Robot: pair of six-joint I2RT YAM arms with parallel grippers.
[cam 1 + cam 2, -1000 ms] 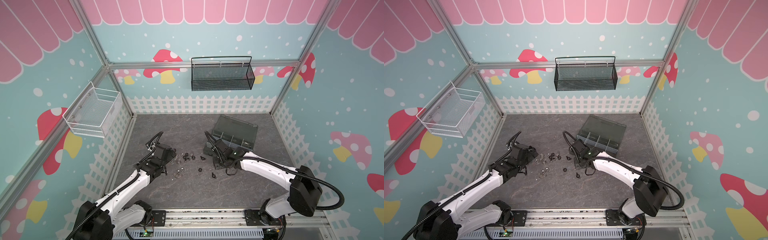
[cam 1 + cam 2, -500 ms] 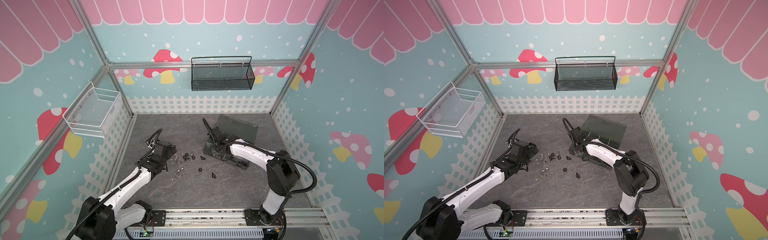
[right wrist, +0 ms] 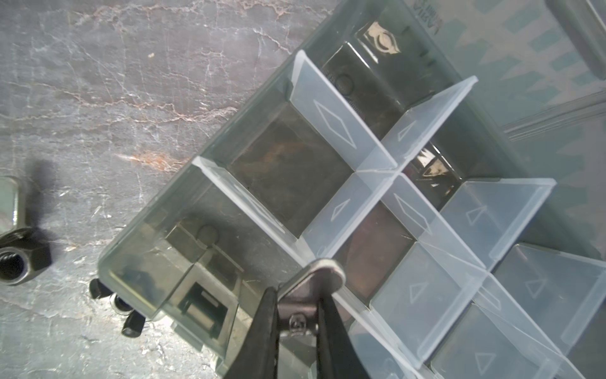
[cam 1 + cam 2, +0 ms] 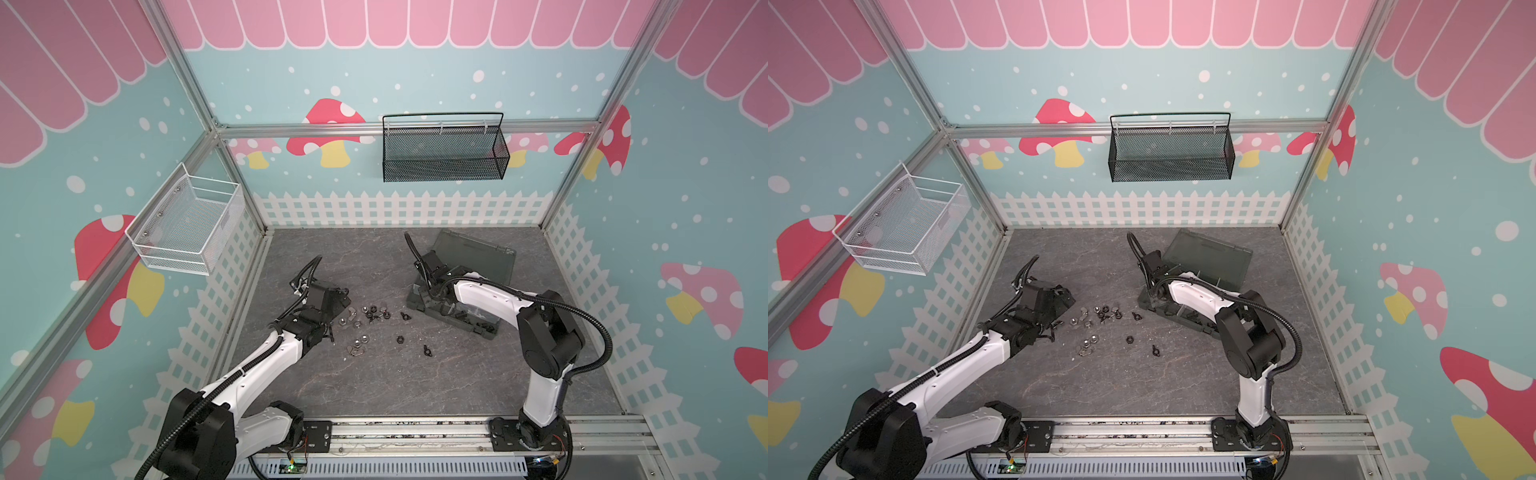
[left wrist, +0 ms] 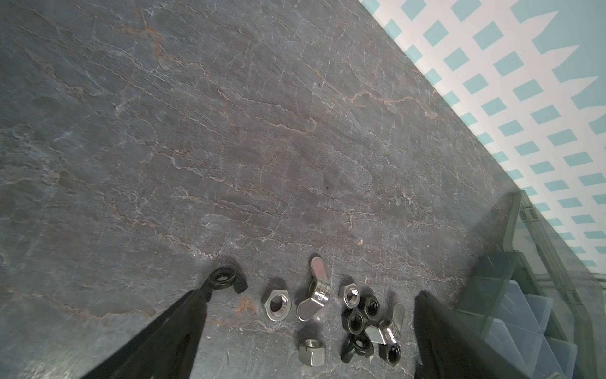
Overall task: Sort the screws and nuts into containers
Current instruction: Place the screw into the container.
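Note:
Loose nuts (image 4: 370, 313) (image 4: 1100, 312) lie mid-floor, silver and black, hex and winged. My left gripper (image 4: 338, 301) (image 5: 311, 297) hangs open just above them, its fingers straddling a silver hex nut (image 5: 277, 300), a silver wing nut (image 5: 314, 295) and a clump of black nuts (image 5: 360, 315). A black wing nut (image 5: 224, 279) appears beside one fingertip. My right gripper (image 4: 428, 291) (image 3: 296, 292) is shut on a silver wing nut (image 3: 314, 275) above the left end cells of the open organizer box (image 4: 457, 316) (image 3: 157, 229). No screws are clearly recognisable.
The box's lid (image 4: 478, 257) lies open towards the back wall. Dark pieces sit in its right-hand cells (image 4: 478, 322). A black nut (image 3: 19, 259) and small black pieces (image 3: 128, 308) lie just outside the box. Stray pieces (image 4: 428, 351) (image 4: 400, 339) lie nearer the front.
My right gripper has moved with the silver wing nut from nearer the front to above the box's left end cells. The left gripper has edged slightly away from the pile.

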